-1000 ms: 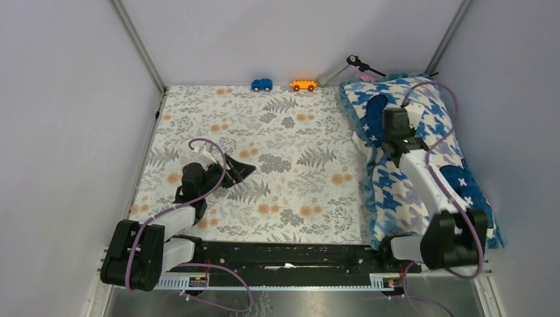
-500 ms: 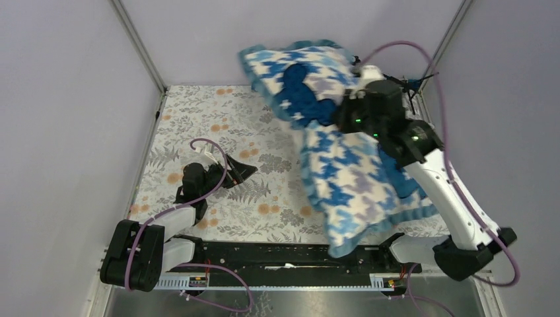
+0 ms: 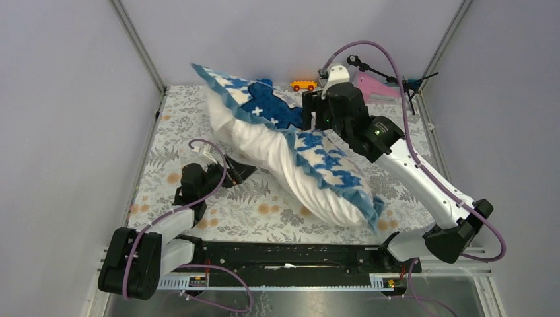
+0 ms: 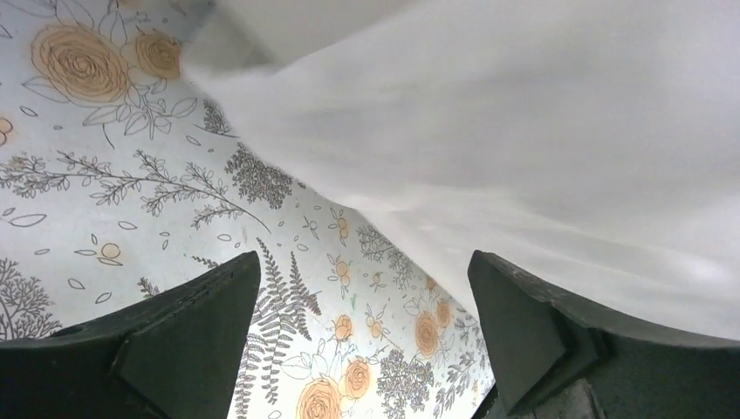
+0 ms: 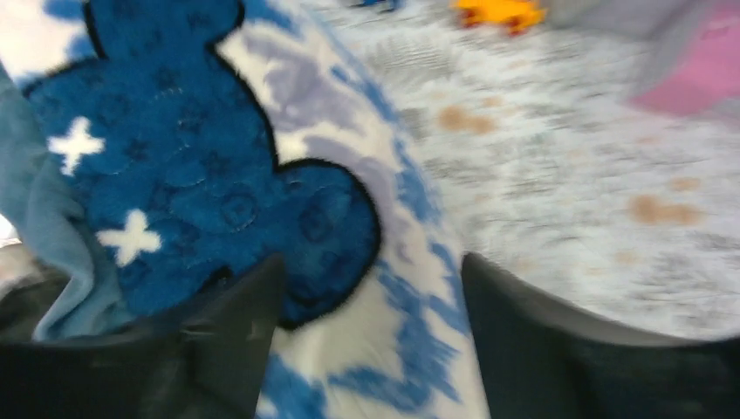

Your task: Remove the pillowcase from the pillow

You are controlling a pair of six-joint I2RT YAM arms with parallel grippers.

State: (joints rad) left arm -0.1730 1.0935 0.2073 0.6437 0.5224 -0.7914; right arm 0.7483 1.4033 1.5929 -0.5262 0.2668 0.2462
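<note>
The pillowcase [image 3: 317,162], blue-and-white houndstooth with a dark blue patch, billows slanted in the air over the middle of the table, its plain white face [image 3: 264,148] turned toward the left arm. The pillow is hidden inside it. My right gripper [image 3: 310,111] hovers at the cover's upper far part. In the right wrist view its jaws stand apart over the blue patch [image 5: 201,175], and nothing is pinched between the right gripper [image 5: 371,271] fingers. My left gripper [image 3: 238,170] rests low and open beside the white face; in its own view the left gripper [image 4: 362,271] frames bare cloth, with the white fabric [image 4: 524,131] just beyond.
A grey-and-orange floral table cloth [image 3: 185,119] covers the table. An orange toy car [image 3: 303,85] sits at the far edge, beside a pink object [image 3: 376,86] and a thin black stand [image 3: 360,64]. Walls close in on the left, right and far sides.
The right arm swung the covered pillow up from the table's right edge and over to the middle, where it is still in the air. Its jaws have opened. The left arm has not moved.
</note>
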